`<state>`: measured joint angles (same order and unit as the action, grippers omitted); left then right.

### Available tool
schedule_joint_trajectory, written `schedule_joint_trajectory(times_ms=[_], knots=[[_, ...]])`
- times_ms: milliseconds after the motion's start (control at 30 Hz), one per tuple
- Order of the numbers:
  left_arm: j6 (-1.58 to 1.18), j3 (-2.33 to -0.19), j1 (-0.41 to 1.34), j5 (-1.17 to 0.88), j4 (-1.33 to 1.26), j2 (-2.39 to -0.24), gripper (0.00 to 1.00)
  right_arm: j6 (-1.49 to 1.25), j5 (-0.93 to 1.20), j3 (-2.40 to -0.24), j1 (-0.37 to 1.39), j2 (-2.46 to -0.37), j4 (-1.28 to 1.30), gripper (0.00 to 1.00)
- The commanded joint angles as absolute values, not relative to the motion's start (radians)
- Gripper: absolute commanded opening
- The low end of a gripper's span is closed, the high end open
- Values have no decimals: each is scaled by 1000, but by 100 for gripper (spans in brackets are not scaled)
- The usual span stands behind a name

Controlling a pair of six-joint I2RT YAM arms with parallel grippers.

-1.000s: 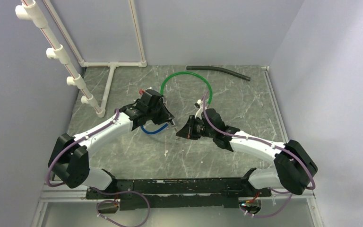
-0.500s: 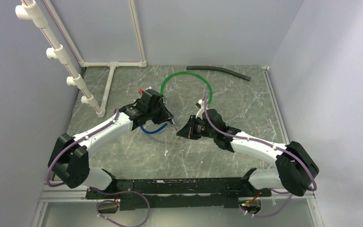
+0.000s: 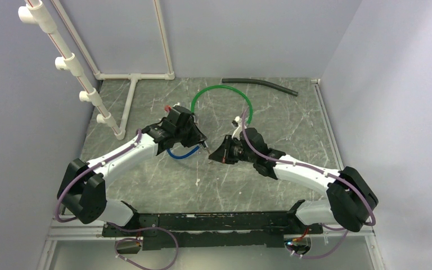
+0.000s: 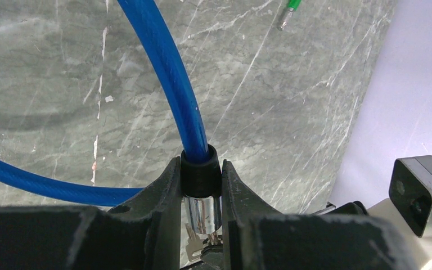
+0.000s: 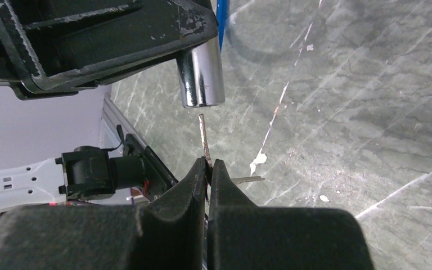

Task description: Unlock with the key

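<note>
Left gripper (image 4: 200, 166) clamps lock barrel (image 5: 201, 76) — right gripper (image 5: 208, 166) pinches key (image 5: 203, 138), small gap between.

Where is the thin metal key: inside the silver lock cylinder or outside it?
Outside. The thin metal key, held by the right gripper, ends short of the silver lock cylinder.
</note>
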<state>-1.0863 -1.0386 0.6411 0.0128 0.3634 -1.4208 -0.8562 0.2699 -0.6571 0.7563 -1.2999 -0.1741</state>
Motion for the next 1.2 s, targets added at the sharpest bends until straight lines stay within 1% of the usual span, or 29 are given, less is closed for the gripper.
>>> schedule_joint_trajectory(times_ms=[0, 1167], knots=[[-1094, -1055, 639, 9, 308, -1382, 0, -844, 261, -710, 760, -1307, -215, 0], [-1083, -1058, 640, 26, 311, -1381, 0, -865, 259, -696, 761, -1315, -227, 0]])
